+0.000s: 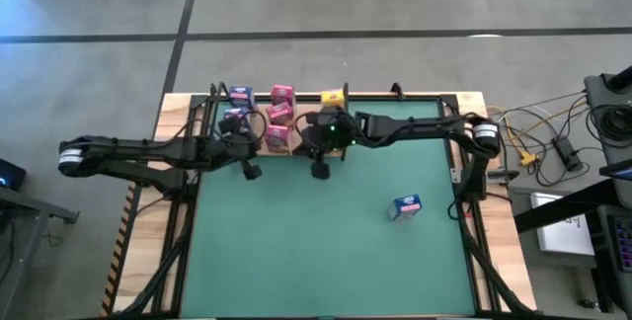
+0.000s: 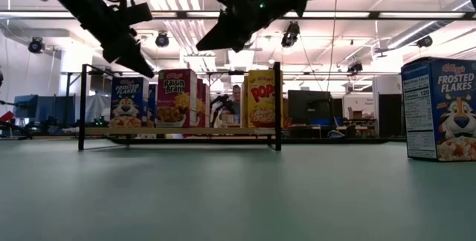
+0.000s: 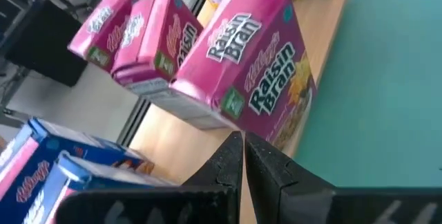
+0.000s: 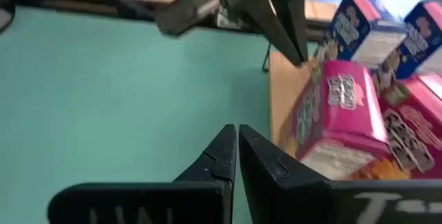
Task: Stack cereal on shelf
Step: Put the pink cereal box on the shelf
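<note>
The shelf (image 1: 296,148), a light-wood panel in a thin black frame, lies along the table's far edge. On it stand three pink cereal boxes (image 1: 280,115), two blue ones (image 1: 237,108) and three yellow ones (image 1: 334,97). Another blue box (image 1: 405,206) stands on its base on the green mat at the right. My left gripper (image 1: 251,171) hangs shut over the mat just near of the shelf, pointing at the nearest pink box (image 3: 248,65). My right gripper (image 1: 321,170) is shut too, in the air near the shelf's middle, beside that pink box (image 4: 338,117).
The green mat (image 1: 326,251) covers the table's middle and near part, with only the lone blue box on it. Black frame posts (image 2: 277,105) rise at the shelf's corners. Cables and equipment (image 1: 553,147) lie off the table's right edge.
</note>
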Controlling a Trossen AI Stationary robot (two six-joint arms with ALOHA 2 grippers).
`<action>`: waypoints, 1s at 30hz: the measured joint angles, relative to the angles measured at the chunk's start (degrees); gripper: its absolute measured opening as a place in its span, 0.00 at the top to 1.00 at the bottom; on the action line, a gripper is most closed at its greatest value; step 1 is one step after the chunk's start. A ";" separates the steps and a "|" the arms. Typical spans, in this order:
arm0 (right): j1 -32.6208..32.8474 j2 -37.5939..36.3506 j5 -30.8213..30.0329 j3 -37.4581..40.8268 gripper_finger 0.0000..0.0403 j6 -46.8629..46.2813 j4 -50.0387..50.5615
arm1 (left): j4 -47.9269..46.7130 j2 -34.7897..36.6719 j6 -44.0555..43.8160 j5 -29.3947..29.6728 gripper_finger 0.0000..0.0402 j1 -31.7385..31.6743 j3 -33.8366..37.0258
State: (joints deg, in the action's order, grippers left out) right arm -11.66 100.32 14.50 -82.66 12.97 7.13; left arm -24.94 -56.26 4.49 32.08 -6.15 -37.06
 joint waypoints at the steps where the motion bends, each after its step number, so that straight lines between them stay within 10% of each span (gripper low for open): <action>1: 0.37 0.29 -0.02 0.75 0.98 -0.42 -2.14 | 0.68 -0.20 0.53 0.11 1.00 0.00 0.02; 12: 1.53 6.71 -10.04 4.39 0.98 -4.08 -20.72 | 3.31 -2.76 2.58 0.28 1.00 -0.09 0.02; 30: 1.53 7.82 -21.64 4.41 0.98 -1.42 -21.06 | 3.42 -2.54 2.56 0.37 1.00 -0.11 0.02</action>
State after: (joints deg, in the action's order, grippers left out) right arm -10.13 108.14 -7.14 -78.26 11.55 -13.93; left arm -21.52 -58.81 7.05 32.45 -6.26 -37.04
